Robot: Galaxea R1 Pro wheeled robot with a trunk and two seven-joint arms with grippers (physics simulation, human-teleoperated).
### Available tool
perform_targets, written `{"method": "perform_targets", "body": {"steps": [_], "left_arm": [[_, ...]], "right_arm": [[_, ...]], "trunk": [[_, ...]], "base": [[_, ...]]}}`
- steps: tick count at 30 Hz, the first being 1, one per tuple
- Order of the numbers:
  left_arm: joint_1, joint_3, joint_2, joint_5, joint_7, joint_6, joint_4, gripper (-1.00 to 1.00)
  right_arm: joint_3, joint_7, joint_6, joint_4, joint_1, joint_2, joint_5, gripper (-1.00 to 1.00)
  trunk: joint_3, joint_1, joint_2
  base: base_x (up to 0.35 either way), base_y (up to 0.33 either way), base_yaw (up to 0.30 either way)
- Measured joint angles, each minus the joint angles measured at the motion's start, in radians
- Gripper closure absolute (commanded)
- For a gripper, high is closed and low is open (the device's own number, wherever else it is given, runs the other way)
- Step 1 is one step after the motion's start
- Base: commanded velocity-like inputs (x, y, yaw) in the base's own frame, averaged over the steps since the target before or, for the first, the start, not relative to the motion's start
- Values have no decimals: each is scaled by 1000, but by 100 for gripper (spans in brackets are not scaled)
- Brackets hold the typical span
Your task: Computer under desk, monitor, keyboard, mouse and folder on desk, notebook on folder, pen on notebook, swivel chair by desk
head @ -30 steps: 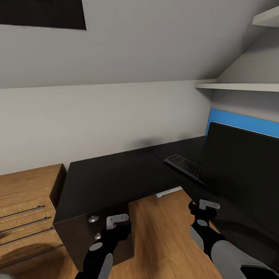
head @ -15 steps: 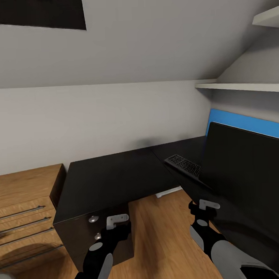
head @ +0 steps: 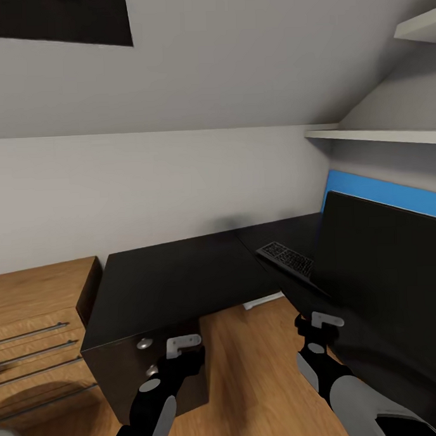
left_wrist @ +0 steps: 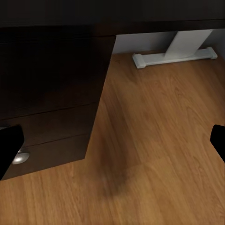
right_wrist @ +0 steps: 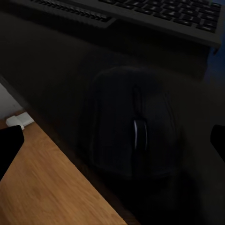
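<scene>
Black desk (head: 176, 277), mouse (right_wrist: 133, 126) beside keyboard (right_wrist: 140, 11)

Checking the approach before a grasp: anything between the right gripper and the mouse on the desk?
Nothing visible. In the right wrist view the mouse lies on the desk straight ahead between the open gripper's fingertips, with no object in front. The keyboard lies beyond the mouse, not in the path.

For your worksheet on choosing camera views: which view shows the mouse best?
The right wrist view: the mouse lies large and central on the desk, beside the keyboard. In the head view I cannot pick it out; the left wrist view looks at floor and drawers.
</scene>
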Motion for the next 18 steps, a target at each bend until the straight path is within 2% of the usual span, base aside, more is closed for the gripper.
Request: {"method": "perform_targets", "body": {"steps": [18], "left_arm": [[0,0,1,0,0,1,0,-100]], "right_arm": [[-1,0,3,4,0,0,-1,-100]], "trunk": [[0,0,0]], "base": [[23,-23,0]]}}
